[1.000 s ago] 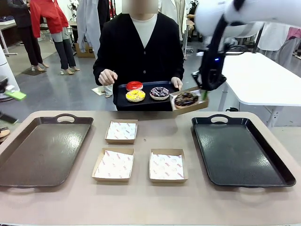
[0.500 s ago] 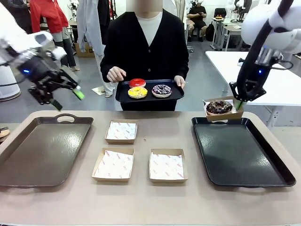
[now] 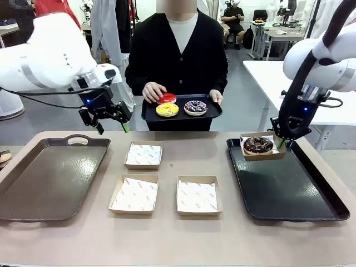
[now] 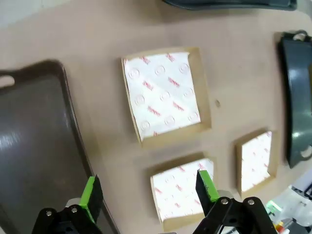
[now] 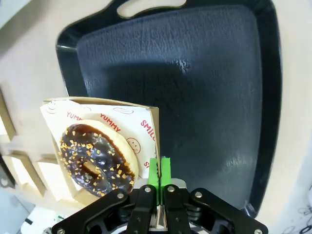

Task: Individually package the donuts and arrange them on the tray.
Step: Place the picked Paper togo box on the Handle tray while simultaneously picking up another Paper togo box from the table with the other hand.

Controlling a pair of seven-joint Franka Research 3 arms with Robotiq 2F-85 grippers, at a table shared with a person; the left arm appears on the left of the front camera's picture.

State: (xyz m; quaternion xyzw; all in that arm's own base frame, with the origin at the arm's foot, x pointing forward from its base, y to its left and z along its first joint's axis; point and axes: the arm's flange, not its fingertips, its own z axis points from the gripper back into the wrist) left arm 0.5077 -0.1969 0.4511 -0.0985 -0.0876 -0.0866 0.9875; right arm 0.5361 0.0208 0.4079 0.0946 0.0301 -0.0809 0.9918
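The chocolate donut (image 3: pixel 257 144) lies in a cardboard box (image 3: pixel 261 156). My right gripper (image 3: pixel 280 142) is shut on the box's wall and holds it over the far left corner of the right tray (image 3: pixel 283 183). The right wrist view shows the gripper (image 5: pixel 159 170) pinching the box (image 5: pixel 141 122) beside the donut (image 5: pixel 95 163). Red (image 3: pixel 166 98), yellow (image 3: pixel 167 110) and sprinkled purple (image 3: pixel 195 107) donuts sit on a small tray (image 3: pixel 181 117) held by the person, whose hand (image 3: pixel 153 90) touches the red one. My left gripper (image 3: pixel 111 129) hangs open and holds nothing, above the table near the far box (image 4: pixel 165 95).
Three paper-lined cardboard boxes (image 3: pixel 143 155) (image 3: pixel 134 194) (image 3: pixel 198 195) lie mid-table with nothing in them. A bare dark tray (image 3: pixel 50 178) sits on the left. The person stands at the far edge. A white table (image 3: pixel 311 89) is behind on the right.
My right gripper has lowered the boxed chocolate donut to the right tray's far left corner. My left arm has swung in from the left. The person's hand has reached the red donut.
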